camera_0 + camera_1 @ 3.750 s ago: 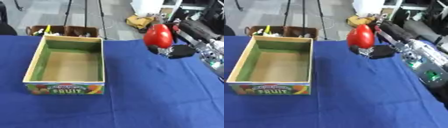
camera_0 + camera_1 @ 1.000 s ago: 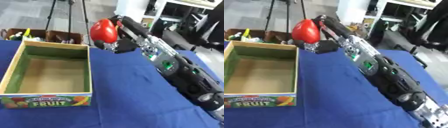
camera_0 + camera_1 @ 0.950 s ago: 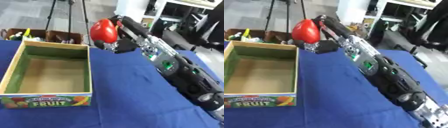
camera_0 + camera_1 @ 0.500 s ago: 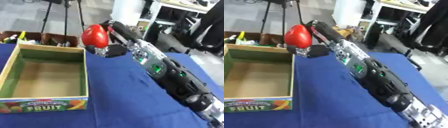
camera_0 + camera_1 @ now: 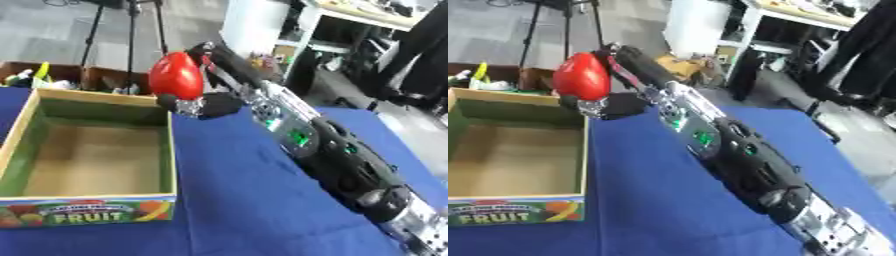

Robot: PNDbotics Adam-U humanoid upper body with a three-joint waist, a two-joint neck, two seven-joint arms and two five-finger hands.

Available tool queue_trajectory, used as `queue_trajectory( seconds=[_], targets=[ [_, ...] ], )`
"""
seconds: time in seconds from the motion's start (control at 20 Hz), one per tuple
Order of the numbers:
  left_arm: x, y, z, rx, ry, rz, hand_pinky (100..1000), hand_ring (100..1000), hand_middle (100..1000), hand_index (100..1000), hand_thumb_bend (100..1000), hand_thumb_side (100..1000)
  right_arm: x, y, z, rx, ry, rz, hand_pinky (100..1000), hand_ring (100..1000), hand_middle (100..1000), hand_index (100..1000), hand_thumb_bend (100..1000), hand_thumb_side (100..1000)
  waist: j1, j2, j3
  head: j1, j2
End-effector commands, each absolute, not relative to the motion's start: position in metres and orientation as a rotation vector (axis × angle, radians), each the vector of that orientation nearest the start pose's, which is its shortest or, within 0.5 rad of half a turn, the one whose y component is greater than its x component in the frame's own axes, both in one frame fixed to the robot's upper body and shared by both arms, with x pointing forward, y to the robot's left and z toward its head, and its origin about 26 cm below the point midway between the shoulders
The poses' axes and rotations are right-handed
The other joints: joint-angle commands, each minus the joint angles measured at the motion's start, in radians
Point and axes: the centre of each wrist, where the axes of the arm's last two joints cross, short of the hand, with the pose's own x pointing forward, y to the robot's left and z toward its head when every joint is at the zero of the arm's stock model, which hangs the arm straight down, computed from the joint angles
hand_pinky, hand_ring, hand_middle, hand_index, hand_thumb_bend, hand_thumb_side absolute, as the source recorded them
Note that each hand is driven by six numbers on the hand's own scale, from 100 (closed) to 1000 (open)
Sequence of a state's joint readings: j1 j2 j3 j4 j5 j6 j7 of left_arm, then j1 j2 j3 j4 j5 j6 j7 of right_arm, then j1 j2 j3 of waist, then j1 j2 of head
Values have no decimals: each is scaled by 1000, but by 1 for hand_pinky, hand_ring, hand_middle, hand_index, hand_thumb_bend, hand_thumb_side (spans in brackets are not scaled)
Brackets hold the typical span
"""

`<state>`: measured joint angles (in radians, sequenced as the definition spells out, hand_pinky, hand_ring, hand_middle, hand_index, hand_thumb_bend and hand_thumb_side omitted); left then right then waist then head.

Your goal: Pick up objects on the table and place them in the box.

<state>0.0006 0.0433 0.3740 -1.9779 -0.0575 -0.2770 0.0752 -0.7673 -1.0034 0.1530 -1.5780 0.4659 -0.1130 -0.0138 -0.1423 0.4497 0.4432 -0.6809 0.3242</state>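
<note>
**A:** Left eye view puts the red fruit (image 5: 177, 76) right in front of you, up in the air just past the box's far right corner. It looks like a smooth red pepper or apple; I can't settle which.

**B:** Is it over the box (image 5: 171, 150) yet?

**A:** Only at the edge. It sits above the far right corner rim, not above the open middle. Your right hand (image 5: 203, 104) has it, fingers curled under and behind it, pinching it from below while the arm reaches across from the right.

**B:** How far along does that leave you?

**A:** Partway, by my reading. The box interior shows bare cardboard floor, so nothing looks placed so far. The fruit is lifted and carried close, and what's left is to bring it leftward over the opening, lower it and let go. I see no other loose thing on the blue table (image 5: 236, 200) in these views.

**B:** Which way does it point?

**A:** It shows no clear long axis, about as wide as it is tall, with the broader part down toward your fingers and the narrower part on top.

**B:** And your left hand?

**A:** It shows in neither view.
</note>
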Motion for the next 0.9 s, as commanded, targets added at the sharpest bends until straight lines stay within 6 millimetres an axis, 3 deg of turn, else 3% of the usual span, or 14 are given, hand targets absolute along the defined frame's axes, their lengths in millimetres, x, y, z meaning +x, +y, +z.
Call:
queue_trajectory(
  seconds=[0.05,0.5,0.9],
  targets=[
    [242,341,106,549,-2230,188,155,182,570,288,100,809,353,-349,363,1786,2589,-1508,252,529,440,629,116,908,7,-20,2,-10,1],
    [247,339,111,529,-2249,215,160,186,569,291,100,810,360,-339,357,1739,2567,-1558,250,527,435,632,134,889,10,-19,15,-37,-4],
    [247,339,113,535,-2250,234,161,185,570,290,100,809,347,-310,362,1357,2607,-1557,243,523,426,627,114,896,7,-12,19,-54,-17]
  ],
)
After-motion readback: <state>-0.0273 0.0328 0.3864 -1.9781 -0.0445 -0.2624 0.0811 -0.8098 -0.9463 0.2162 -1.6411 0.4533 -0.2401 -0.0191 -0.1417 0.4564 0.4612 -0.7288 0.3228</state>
